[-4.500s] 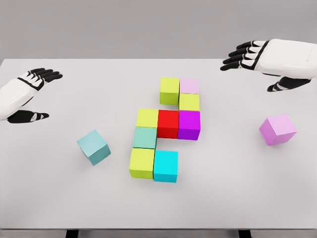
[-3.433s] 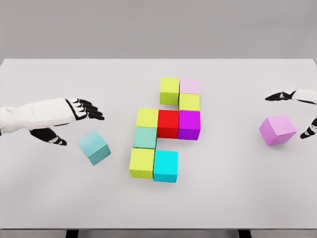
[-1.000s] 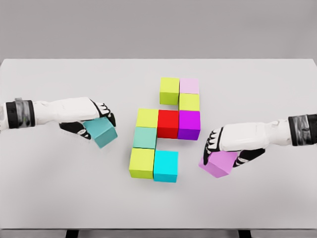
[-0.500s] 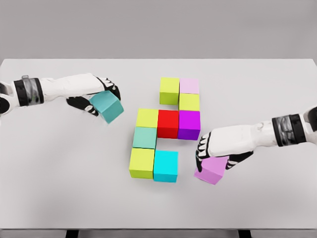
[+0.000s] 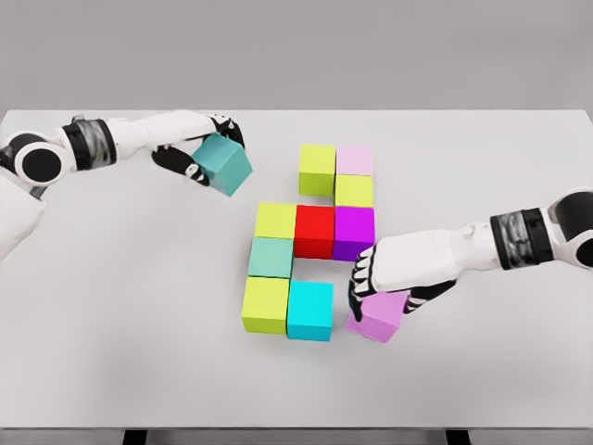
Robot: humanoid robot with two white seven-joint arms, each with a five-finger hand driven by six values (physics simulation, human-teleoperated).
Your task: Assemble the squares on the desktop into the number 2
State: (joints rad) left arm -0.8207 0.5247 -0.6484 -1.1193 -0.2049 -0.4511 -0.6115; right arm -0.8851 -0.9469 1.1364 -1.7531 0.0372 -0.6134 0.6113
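Left hand point(image 5: 206, 148) pinching a teal cube point(image 5: 222, 164) — fingers over the top, thumb under the near-left side. Cube tilted, looks clear of the worktop point(image 5: 111, 324), up-left of the block cluster, near the yellow-green cube point(image 5: 317, 170) that ends the top row.

Right hand point(image 5: 375, 273) curled over a pink cube point(image 5: 377, 315), fingers on the left face, thumb on the right. Cube turned slightly out of square, just beside the cyan cube point(image 5: 309, 311) at the bottom row — a narrow gap shows between them.

Cluster so far: top row of two, one below on the right, a middle row of three with the red cube point(image 5: 314, 232) at centre, one below on the left, a bottom row of two. Judging by that, one cube is missing at the top left and one at the bottom right.

Handling — cubes look rigid, smooth-faced and probably light. Flat opposite faces are the natural hold; smooth sides may let a tilted cube twist in the fingers. Square each one before setting down, since nudging neighbours would likely shift the figure.
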